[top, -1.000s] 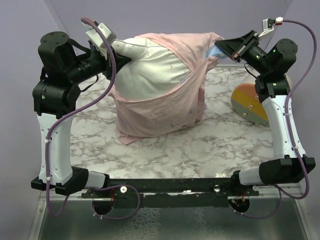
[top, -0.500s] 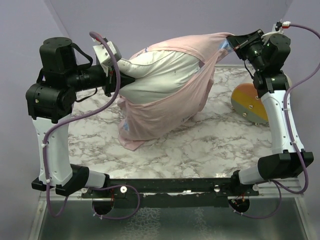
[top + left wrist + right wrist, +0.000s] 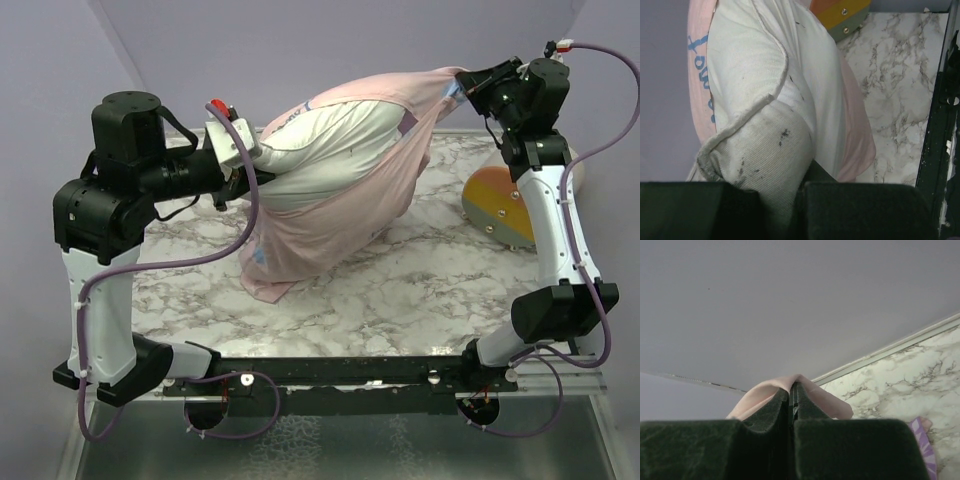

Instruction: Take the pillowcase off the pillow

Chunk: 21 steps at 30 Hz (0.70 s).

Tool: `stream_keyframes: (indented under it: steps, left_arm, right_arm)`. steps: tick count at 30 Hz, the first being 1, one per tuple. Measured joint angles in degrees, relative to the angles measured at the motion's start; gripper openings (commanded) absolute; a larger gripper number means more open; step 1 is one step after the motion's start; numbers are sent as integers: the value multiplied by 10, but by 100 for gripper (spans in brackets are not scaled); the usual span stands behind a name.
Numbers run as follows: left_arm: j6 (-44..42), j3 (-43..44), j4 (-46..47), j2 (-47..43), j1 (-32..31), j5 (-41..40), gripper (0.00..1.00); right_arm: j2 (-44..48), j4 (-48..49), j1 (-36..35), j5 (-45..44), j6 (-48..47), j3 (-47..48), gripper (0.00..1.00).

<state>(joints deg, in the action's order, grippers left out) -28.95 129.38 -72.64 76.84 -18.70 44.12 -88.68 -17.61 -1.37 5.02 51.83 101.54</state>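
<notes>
The right gripper [image 3: 470, 85], pinching the pillowcase [image 3: 340, 220], has hauled it taut. The left gripper [image 3: 782, 190] clamps the pillow [image 3: 330, 150], seemingly half bared.

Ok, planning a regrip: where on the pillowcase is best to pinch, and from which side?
Probably the pillowcase where its slack bottom fold hangs under the pillow, by the table. Come low from the near side: there the cloth is loose and thin, while higher up it is stretched tight.

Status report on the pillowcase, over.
Left tool shut on pillow corner. Right tool shut on pillowcase, stretched taut. Pillow partly out. Nothing blocking.
</notes>
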Motion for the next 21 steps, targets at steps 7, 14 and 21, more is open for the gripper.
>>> stream_keyframes:
  steps: [7, 14, 21]
  left_arm:
    - [-28, 39, -7, -1, -15, -58, 0]
    - [-27, -3, 32, -38, -22, -102, 0]
    - [-6, -32, 57, -101, -19, -128, 0]
  right_arm:
    - [-7, -14, 0, -25, -33, -23, 1]
    - [-8, -12, 0, -49, -61, -81, 1]
    - [-47, -32, 49, -150, -106, -130, 5]
